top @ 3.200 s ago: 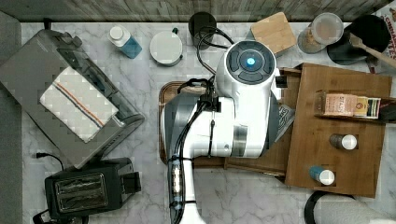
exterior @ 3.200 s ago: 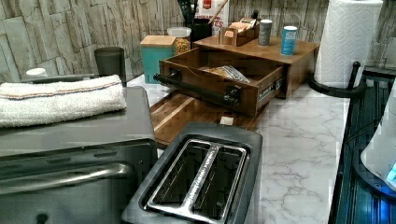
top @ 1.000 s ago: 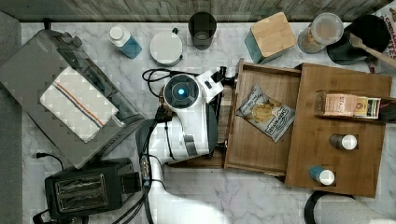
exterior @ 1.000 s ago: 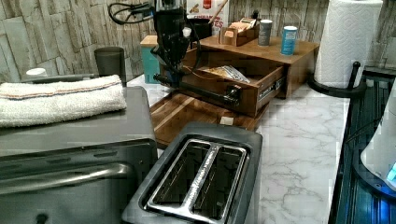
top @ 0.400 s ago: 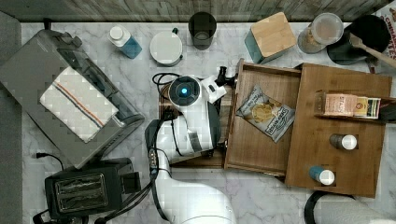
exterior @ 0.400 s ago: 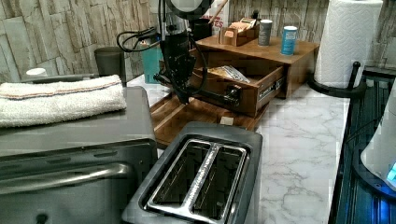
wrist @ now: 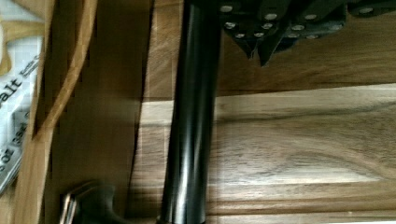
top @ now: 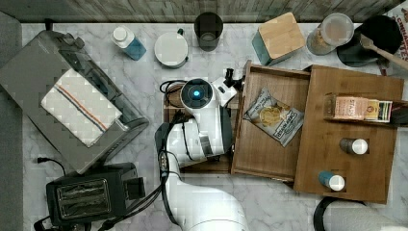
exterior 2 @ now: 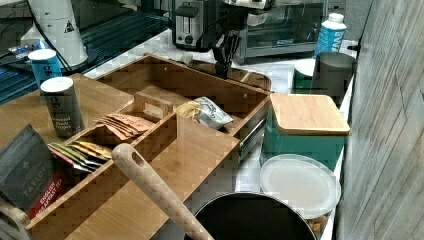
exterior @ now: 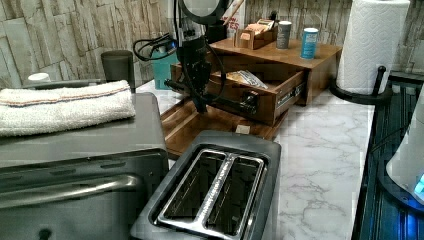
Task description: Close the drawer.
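The drawer (top: 269, 151) stands pulled out of the wooden organizer (top: 356, 178) toward the top view's left, with a chip bag (top: 273, 116) lying inside. Its front carries a dark bar handle (wrist: 191, 116), also seen in the left view (exterior: 227, 102). My gripper (exterior: 201, 102) hangs point down just outside the drawer front, above the dark wooden tray (exterior: 200, 127). In the wrist view the gripper (wrist: 257, 49) is shut with nothing in it, close beside the handle. From the right view the gripper (exterior 2: 222, 62) sits beyond the drawer's (exterior 2: 165, 75) far wall.
A toaster (top: 89, 195) and a toaster oven (top: 29, 82) with a towel stand at the top view's left. A teal box (top: 279, 37), cup (top: 208, 29) and jars line the back. A paper towel roll (exterior: 372, 42) stands by the organizer.
The arm has swung from above the drawer toward the top view's left and come down in front of the drawer front. The drawer has stayed open in the same place.
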{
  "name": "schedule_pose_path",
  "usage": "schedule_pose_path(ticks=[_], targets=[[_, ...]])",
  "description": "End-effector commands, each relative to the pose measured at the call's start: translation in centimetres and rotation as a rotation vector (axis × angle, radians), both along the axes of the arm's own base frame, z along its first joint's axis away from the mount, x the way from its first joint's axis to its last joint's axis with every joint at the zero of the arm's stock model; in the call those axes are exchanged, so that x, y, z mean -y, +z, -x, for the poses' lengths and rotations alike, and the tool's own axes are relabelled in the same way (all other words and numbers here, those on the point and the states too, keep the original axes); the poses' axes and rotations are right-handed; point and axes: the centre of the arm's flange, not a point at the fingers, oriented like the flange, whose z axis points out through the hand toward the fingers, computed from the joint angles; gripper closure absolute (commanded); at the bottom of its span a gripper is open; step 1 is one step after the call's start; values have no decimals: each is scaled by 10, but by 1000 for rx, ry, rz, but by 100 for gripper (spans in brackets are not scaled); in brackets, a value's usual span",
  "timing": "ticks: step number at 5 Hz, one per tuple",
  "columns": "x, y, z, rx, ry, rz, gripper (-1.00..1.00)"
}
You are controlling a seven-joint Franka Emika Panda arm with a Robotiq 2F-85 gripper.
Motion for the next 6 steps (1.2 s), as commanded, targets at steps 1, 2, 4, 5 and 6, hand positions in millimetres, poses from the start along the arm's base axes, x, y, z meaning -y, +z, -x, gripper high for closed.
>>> schedule_pose_path(ticks=[1,2,4,5,6], targets=[[123,45,-15,117,2,-44,100],[178,53,-17,139,-43,-68,100],[286,90,-12,126,-123,-37,100],[330,90,17,201,-126,49,100],[371,92,38,218,-148,103,100]])
